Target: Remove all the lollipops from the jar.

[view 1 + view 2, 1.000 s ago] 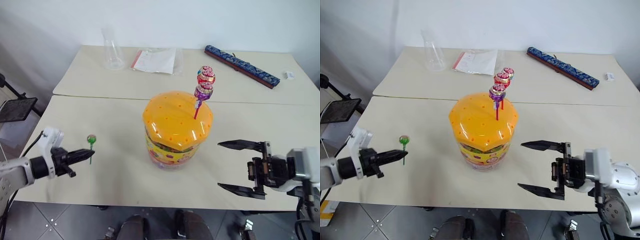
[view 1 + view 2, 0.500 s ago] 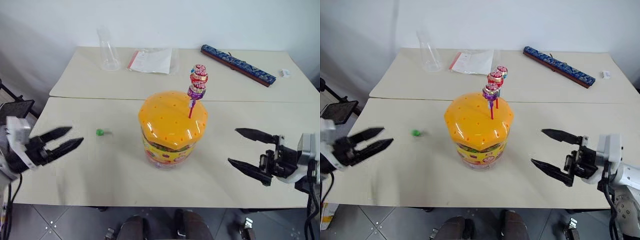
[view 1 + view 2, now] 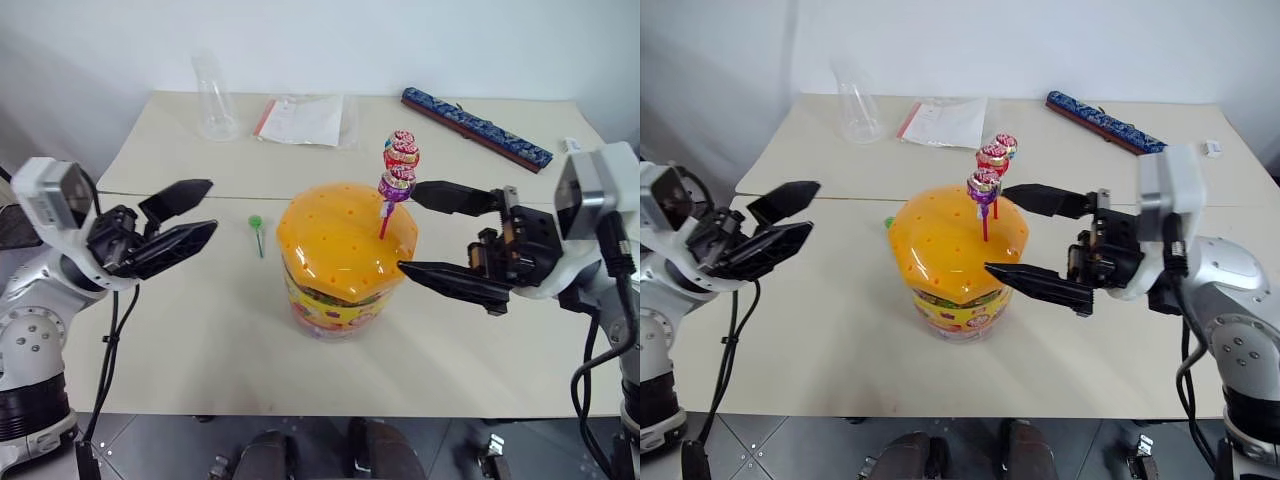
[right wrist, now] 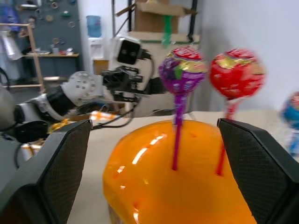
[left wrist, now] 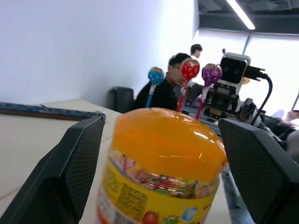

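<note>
The right gripper (image 3: 438, 234) hangs just right of the jar (image 3: 345, 262) with its two fingers wide apart and nothing between them, the upper finger near the purple lollipop (image 3: 396, 186), the lower one level with the lid's right edge. The left gripper (image 3: 188, 216) is also spread and empty, well to the jar's left, pointing toward it.

The jar stands upright near the middle of the near table (image 3: 200, 340). Three lollipops rise from holes in its orange lid (image 3: 340, 235), sticks close to vertical: purple in front, a red lollipop (image 3: 403, 152) behind it, a pink-blue lollipop (image 5: 155, 75) farthest back. The green lollipop (image 3: 256, 224) lies flat on the table between the left gripper and the jar, apart from both, stick toward the near edge.

The jar's yellow-red label carries print too small to read, perhaps fruit pictures.

Bare tabletop surrounds the jar; a flask (image 3: 212, 98), a bag (image 3: 305, 118) and a dark bar (image 3: 476, 129) lie on the far table.
</note>
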